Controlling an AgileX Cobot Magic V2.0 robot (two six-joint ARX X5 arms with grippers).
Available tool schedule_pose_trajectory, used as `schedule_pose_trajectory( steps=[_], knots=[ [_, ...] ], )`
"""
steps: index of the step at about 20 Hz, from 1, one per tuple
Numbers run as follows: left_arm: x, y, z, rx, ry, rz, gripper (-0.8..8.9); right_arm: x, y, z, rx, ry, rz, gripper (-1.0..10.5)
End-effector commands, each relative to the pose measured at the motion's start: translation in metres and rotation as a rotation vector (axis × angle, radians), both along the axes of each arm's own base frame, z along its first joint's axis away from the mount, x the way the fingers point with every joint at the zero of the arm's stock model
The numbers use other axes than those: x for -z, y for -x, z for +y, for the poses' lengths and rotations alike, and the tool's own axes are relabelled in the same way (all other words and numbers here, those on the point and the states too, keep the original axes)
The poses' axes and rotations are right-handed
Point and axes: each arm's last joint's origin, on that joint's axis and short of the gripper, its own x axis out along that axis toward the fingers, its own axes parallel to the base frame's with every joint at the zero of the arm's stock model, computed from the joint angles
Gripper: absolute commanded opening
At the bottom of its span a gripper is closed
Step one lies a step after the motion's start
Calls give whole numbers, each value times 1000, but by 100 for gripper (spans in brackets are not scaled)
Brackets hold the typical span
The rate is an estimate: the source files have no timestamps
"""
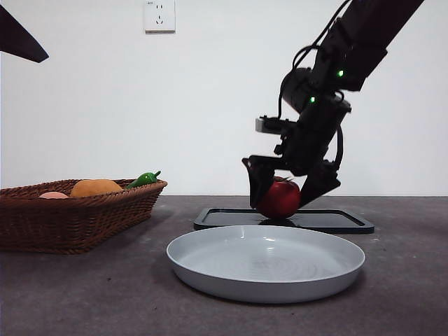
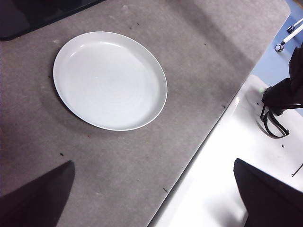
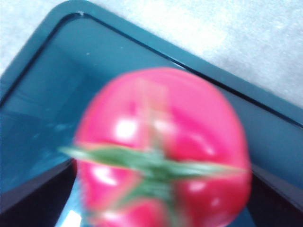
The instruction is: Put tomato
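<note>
- Right gripper [image 1: 285,190] is down over the black tray [image 1: 336,221], jaws open on either side of the tomato [image 1: 280,199].
- Tomato sits low over the tray, just behind the white plate [image 1: 266,262]; contact with the tray can't be told.
- Left gripper [image 2: 151,198] hangs high near the plate, jaws spread wide, holding nothing.
- Wicker basket [image 1: 70,217] stands well off to the side, with an orange fruit [image 1: 96,187] and a green pepper [image 1: 143,178] inside.

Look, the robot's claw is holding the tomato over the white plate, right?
Not quite. The right gripper only has its open jaws around the tomato, and over the black tray, not the white plate. The front view shows it, and the right wrist view too.
</note>
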Motion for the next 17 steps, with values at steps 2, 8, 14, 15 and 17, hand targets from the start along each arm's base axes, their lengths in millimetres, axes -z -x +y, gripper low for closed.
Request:
schedule_pose_trajectory(
  steps=[2, 8, 14, 15, 17],
  knots=[
    [-6, -1, -1, 15, 11, -32, 559, -42, 10, -1, 9, -30, -52, 562],
    [-6, -1, -1, 15, 13, -36, 559, -172, 82, -27, 9, -105, -240, 562],
    [-7, -2, -2, 15, 19, -47, 559, -240, 175, -61, 8, -114, -266, 561],
    [-7, -2, -2, 15, 20, -48, 559, -244, 188, -66, 4, -114, -255, 561],
    [-7, -2, -2, 15, 20, -48, 559, -240, 212, -72, -19, -123, -228, 561]
  ],
)
